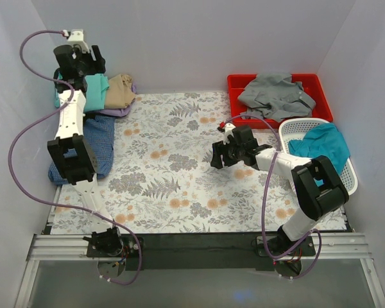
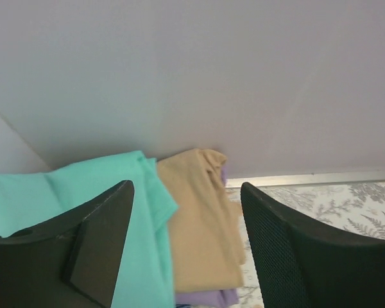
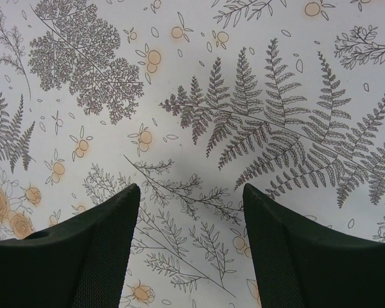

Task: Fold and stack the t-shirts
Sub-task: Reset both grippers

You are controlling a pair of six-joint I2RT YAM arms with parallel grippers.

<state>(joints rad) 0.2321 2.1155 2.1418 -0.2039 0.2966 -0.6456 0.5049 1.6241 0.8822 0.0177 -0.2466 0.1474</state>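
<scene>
At the far left corner lies a pile of t-shirts: a mint green one (image 1: 97, 90) on top, a tan one (image 1: 121, 90) beside it, a purple edge (image 1: 119, 111) under them and a blue one (image 1: 100, 142) nearer me. My left gripper (image 1: 90, 64) hovers above this pile, raised off it. In the left wrist view the left gripper (image 2: 186, 191) is open, with the mint green shirt (image 2: 64, 192) and the tan shirt (image 2: 202, 224) lying below and nothing held. My right gripper (image 1: 217, 155) (image 3: 191, 189) hangs open over the bare floral cloth (image 3: 199, 83) mid-table.
A red bin (image 1: 321, 90) at the back right holds a crumpled grey t-shirt (image 1: 276, 93). Next to it a white basket (image 1: 294, 126) holds a teal t-shirt (image 1: 321, 144). White walls enclose the table on three sides; the back wall (image 2: 192, 77) stands close to the left gripper.
</scene>
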